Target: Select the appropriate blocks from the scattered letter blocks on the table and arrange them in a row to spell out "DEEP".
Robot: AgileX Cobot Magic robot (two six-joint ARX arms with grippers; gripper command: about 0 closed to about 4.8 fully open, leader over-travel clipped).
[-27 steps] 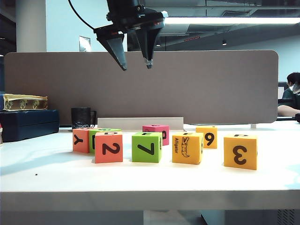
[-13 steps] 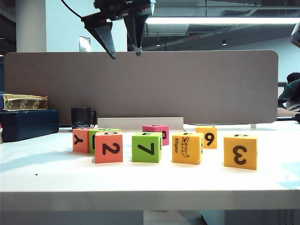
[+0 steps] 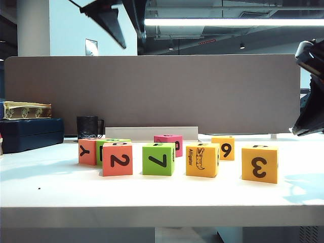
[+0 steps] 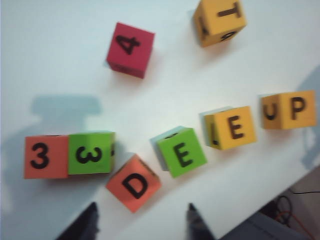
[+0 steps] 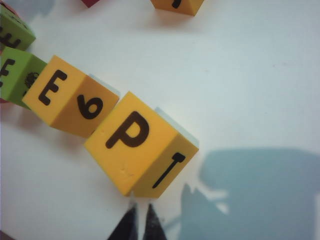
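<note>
Seen from above in the left wrist view, a salmon block topped "D" (image 4: 134, 183), a green "E" (image 4: 182, 152), a yellow "E" (image 4: 231, 128) and a yellow "P" (image 4: 290, 109) form a loose, uneven row on the white table (image 4: 60, 75). From the front they show "2" (image 3: 117, 159), "7" (image 3: 158, 159), an alligator (image 3: 202, 159) and "3" (image 3: 259, 163). My left gripper (image 4: 142, 222) hangs open and empty high above them (image 3: 132, 40). My right gripper (image 5: 141, 223) is shut, close by the "P" block (image 5: 140, 145).
A salmon and a green block topped "3" (image 4: 67, 156) sit side by side beside the "D". A pink "4" block (image 4: 131, 49) and a yellow "T" block (image 4: 220, 20) lie farther back. A grey partition (image 3: 152, 91), a black mug (image 3: 88, 126) and boxes (image 3: 28, 132) stand behind. The right arm (image 3: 310, 101) is at the right edge.
The left gripper has risen and shifted left, nearly leaving the top of the exterior view. The right arm has come into view at the right edge. The blocks have not moved.
</note>
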